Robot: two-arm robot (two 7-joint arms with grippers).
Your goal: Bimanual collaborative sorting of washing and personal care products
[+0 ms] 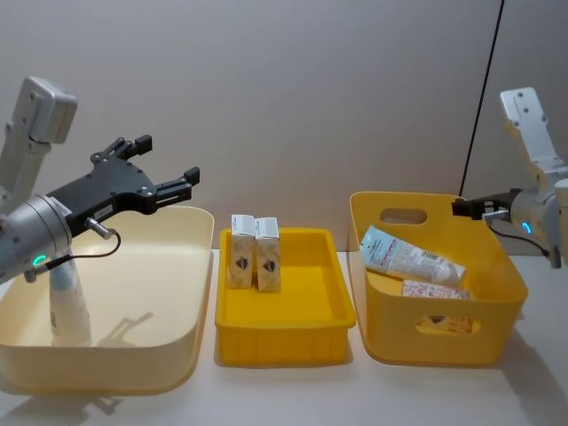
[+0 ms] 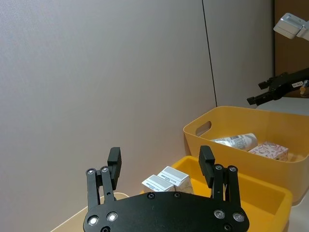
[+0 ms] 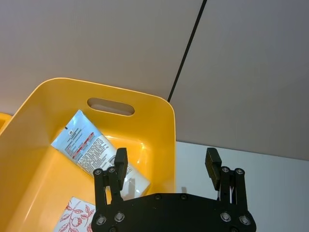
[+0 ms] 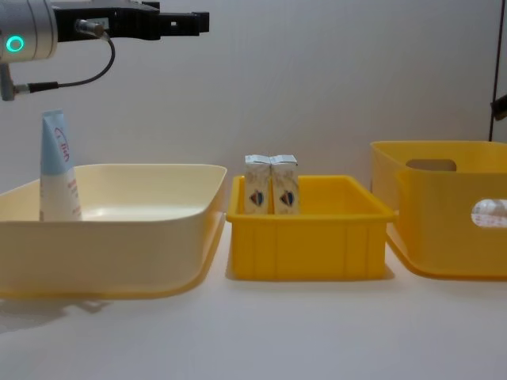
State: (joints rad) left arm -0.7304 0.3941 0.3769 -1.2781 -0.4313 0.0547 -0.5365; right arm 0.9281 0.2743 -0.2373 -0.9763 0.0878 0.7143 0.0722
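A white squeeze tube (image 1: 69, 306) with a pale blue end stands upright at the left of the cream bin (image 1: 182, 355). My left gripper (image 1: 166, 169) hangs open and empty above that bin, to the right of the tube (image 4: 57, 170). Two small white cartons (image 1: 255, 253) stand side by side at the back of the shallow yellow tray (image 1: 284, 342). Another tube (image 1: 410, 257) lies in the deep yellow bin (image 1: 510, 284) beside a red-patterned carton (image 1: 435, 290). Over that bin's far right rim, my right gripper (image 1: 466, 209) is open with nothing in it (image 3: 166, 164).
The three containers stand in a row: cream bin on the left, yellow tray in the middle, handled yellow bin (image 4: 444, 214) on the right. A plain wall rises close behind them. Bare tabletop (image 4: 301, 332) runs along the front.
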